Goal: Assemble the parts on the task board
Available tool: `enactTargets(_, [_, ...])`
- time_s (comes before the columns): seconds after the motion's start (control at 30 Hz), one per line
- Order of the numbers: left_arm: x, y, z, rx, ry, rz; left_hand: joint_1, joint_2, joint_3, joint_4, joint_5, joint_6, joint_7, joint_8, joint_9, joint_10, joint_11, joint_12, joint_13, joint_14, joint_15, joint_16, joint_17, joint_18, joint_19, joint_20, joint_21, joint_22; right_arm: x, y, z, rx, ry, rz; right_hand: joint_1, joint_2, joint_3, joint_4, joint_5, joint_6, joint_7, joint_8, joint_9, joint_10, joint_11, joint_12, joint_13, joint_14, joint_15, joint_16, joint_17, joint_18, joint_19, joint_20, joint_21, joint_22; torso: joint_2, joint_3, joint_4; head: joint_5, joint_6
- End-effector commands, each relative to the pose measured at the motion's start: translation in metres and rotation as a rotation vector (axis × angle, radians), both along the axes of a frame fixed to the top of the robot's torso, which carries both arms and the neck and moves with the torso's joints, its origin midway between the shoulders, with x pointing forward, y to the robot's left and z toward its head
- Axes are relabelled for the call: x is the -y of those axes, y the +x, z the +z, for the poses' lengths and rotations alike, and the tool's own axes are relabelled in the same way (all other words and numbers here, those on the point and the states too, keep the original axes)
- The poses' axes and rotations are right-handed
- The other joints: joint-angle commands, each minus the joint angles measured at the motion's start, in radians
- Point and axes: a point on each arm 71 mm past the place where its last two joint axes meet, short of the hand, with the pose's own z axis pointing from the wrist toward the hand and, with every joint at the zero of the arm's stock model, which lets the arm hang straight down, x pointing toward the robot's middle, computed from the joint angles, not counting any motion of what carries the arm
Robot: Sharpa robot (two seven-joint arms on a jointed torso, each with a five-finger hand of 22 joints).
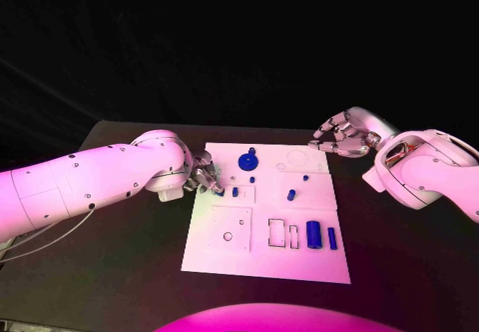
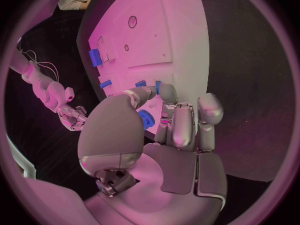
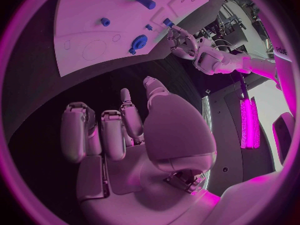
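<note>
The white task board [image 1: 268, 259] lies in the middle of the black table. My left hand [image 1: 203, 176] reaches over its left edge and pinches a small blue part [image 2: 145, 119] between thumb and fingertips, low over the board [image 2: 181, 30]. From the right wrist view the same part [image 3: 167, 22] sits at those fingertips. A round blue part [image 1: 246, 162] lies near the far edge, a blue peg [image 1: 291, 196] stands mid-board, and two blue cylinders [image 1: 313, 234] lie near the right edge. My right hand [image 1: 343, 138] hovers off the far right corner, fingers loosely bent, holding nothing.
Beside the cylinders are two outlined rectangular slots [image 1: 277, 233], with round holes [image 1: 228, 236] in the panel to their left. A small blue stud [image 1: 235, 191] stands close to my left fingers. Bare black table [image 1: 120, 256] surrounds the board.
</note>
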Motion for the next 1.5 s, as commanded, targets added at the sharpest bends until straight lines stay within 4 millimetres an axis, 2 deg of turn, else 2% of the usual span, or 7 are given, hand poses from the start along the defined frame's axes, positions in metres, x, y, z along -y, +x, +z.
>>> enactTargets(0.03, [0.002,-0.002,-0.003,-0.031,0.006,-0.009,-0.011,0.008,0.176,-0.173,0.005,0.027,-0.019,0.006,0.001,0.009,0.000,0.006,0.007,0.038,-0.008,0.004,0.001,-0.018,0.003,-0.005,0.007,0.002,-0.001,0.000,0.000,-0.003,-0.005,0.007,0.002,0.007,0.001,0.006,0.004,-0.006,-0.001,0.006,0.002,0.001,-0.005,-0.002,0.002,0.065,-0.007,-0.004,0.095,0.012,-0.009,-0.001,-0.006,0.101,0.000,0.0002,-0.0004,-0.002,0.002])
enactTargets(0.77, [0.013,0.001,-0.007,-0.062,0.031,-0.044,-0.066,0.041,0.158,-0.165,-0.006,0.051,-0.032,0.016,-0.010,0.049,-0.009,0.078,0.093,0.039,-0.014,0.004,0.002,-0.021,0.014,-0.008,0.012,0.017,-0.001,-0.001,0.000,-0.003,-0.005,0.008,0.002,0.007,0.001,0.006,0.004,-0.006,-0.001,0.006,0.002,0.001,-0.005,-0.002,0.002,0.065,-0.007,-0.004,0.095,0.012,-0.009,-0.001,-0.006,0.101,0.000,0.0003,-0.0007,-0.007,-0.003])
enactTargets(1.07, [0.015,0.002,-0.008,-0.068,0.044,-0.056,-0.081,0.049,0.142,-0.160,-0.009,0.059,-0.035,0.018,-0.015,0.057,-0.012,0.092,0.111,0.039,-0.015,0.004,0.002,-0.022,0.016,-0.009,0.013,0.021,-0.001,-0.001,0.000,-0.002,-0.004,0.009,0.002,0.007,0.001,0.006,0.004,-0.006,-0.001,0.006,0.002,0.001,-0.005,-0.002,0.002,0.065,-0.007,-0.004,0.095,0.012,-0.009,-0.001,-0.006,0.101,0.000,0.0005,-0.0004,-0.007,-0.005])
enactTargets(1.3, [0.015,0.003,-0.008,-0.062,0.058,-0.062,-0.104,0.056,0.102,-0.144,-0.015,0.065,-0.040,0.017,-0.023,0.060,-0.014,0.099,0.123,0.040,-0.017,0.004,0.002,-0.023,0.018,-0.010,0.011,0.021,-0.001,-0.001,0.000,-0.001,-0.004,0.009,0.002,0.007,0.001,0.006,0.004,-0.006,-0.001,0.006,0.002,0.001,-0.005,-0.002,0.002,0.065,-0.007,-0.004,0.095,0.012,-0.009,-0.001,-0.006,0.101,0.000,0.0008,-0.0006,-0.007,-0.005])
enactTargets(1.5, [0.013,0.004,-0.008,-0.055,0.074,-0.067,-0.144,0.046,0.005,-0.097,-0.017,0.073,-0.047,0.014,-0.037,0.061,-0.019,0.103,0.136,0.040,-0.019,0.004,0.002,-0.024,0.022,-0.012,0.007,0.022,0.000,-0.001,0.000,0.000,-0.004,0.008,0.004,0.006,0.001,0.007,0.006,-0.006,-0.001,0.007,0.002,0.001,-0.005,-0.003,0.001,0.065,-0.007,-0.005,0.094,0.013,-0.010,-0.001,-0.008,0.100,0.000,0.0003,0.0000,-0.007,-0.006])
